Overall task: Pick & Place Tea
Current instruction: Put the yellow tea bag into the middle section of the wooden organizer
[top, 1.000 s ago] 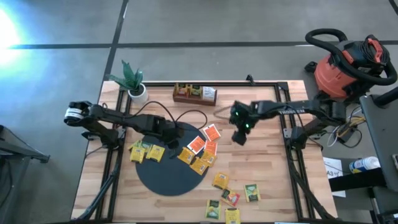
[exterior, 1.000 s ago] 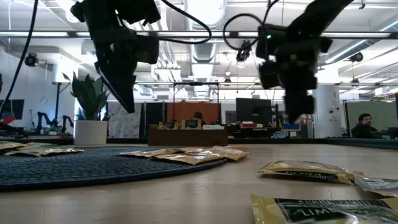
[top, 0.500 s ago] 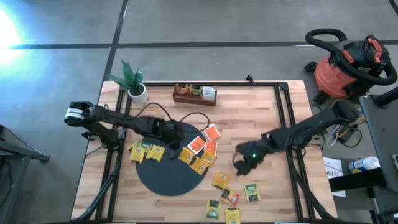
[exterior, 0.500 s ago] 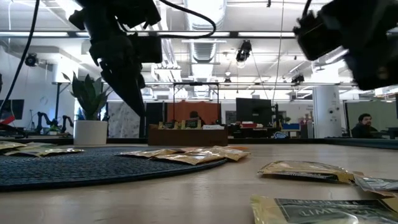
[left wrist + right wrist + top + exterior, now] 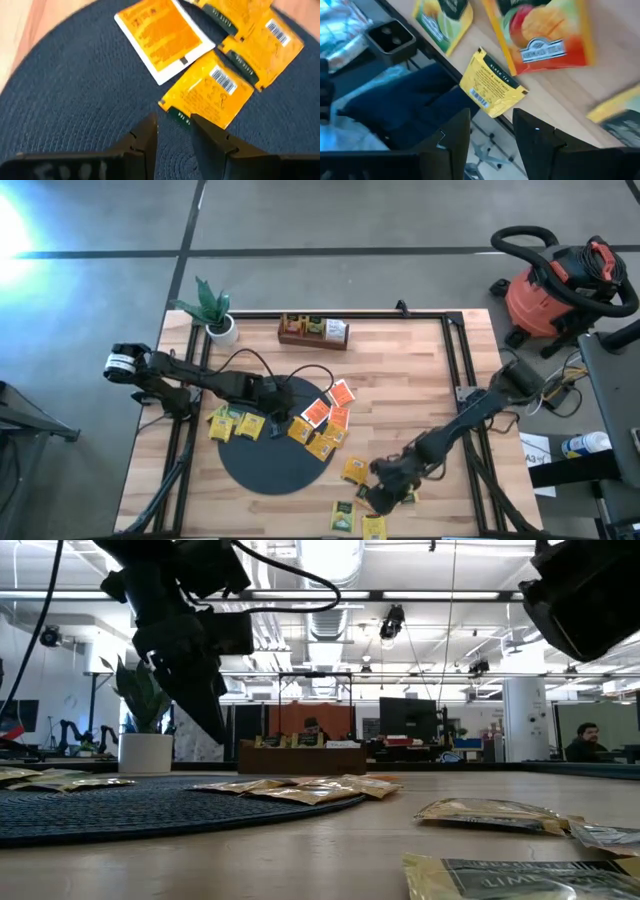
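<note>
Tea packets in yellow and orange-red (image 5: 318, 412) lie flat on and around the black round mat (image 5: 250, 465); others (image 5: 355, 470) lie on the wood at the near right. My left gripper (image 5: 172, 135) hangs open low over the mat, its fingertips just short of a yellow packet (image 5: 207, 95) and an orange one (image 5: 162, 40). My right gripper (image 5: 490, 130) is open above the near-right packets, over a yellow packet (image 5: 492, 90) at the table's edge, with a red-and-green one (image 5: 540, 35) beyond. Nothing is between either pair of fingers.
A brown wooden compartment tray (image 5: 313, 330) stands at the far middle and a potted plant (image 5: 213, 310) at the far left corner. A black rail frame (image 5: 470, 430) runs along the table's sides. A red vacuum (image 5: 560, 280) sits off the table's right.
My right gripper has swung quickly from the table's far middle toward the near edge, rolling as it went, and now stands over the near-right packets. My left gripper has sunk a little toward the mat. No packet has moved.
</note>
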Available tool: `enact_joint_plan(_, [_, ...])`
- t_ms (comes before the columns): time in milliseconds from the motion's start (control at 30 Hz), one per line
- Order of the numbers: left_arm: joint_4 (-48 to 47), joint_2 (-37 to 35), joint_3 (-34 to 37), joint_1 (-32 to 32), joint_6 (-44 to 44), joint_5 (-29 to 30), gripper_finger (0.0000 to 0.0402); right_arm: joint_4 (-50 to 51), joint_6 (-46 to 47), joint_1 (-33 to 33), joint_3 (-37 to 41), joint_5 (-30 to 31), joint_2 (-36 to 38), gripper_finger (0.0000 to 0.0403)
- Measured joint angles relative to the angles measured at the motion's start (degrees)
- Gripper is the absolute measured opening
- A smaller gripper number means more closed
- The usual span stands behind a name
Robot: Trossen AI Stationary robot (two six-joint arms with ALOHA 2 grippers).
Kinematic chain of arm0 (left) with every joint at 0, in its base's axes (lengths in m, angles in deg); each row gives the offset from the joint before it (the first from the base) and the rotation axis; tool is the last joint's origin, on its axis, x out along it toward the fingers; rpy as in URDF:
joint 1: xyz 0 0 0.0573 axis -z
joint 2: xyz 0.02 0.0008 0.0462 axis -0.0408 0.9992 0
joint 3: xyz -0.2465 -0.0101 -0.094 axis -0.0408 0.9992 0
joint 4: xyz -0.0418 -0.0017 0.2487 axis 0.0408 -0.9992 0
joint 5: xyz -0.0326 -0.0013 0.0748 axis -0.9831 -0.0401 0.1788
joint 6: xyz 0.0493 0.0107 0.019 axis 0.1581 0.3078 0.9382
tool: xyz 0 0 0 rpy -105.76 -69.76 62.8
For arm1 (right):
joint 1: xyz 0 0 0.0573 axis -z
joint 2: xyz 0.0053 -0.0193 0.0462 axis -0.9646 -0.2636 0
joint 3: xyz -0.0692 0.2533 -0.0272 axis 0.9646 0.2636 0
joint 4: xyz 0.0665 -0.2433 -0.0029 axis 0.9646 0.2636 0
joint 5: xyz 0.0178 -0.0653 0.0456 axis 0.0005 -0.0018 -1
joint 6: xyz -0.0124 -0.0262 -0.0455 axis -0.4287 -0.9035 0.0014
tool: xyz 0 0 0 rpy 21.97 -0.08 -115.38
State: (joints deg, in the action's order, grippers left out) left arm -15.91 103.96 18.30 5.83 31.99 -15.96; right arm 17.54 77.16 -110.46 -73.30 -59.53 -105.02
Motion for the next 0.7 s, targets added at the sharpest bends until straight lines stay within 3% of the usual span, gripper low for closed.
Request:
enact_joint_plan(233, [0.4,0.0,1.2,0.5,-0.6,0.0,0.011,-1.2,-1.8,-1.9,-5.1,-0.6,-7.4,0.0146])
enact_joint_plan(533, [0.5,0.0,1.6,0.7,-1.0,-0.1,0.011,-2.8,-3.5,-1.8,-3.1,0.9,-7.7,0.0146])
enact_joint_plan(700, [0.5,0.0,1.7,0.7,-1.5,-0.1,0.011,-9.5,-3.6,-2.1,-1.3,0.9,-7.7,0.0146])
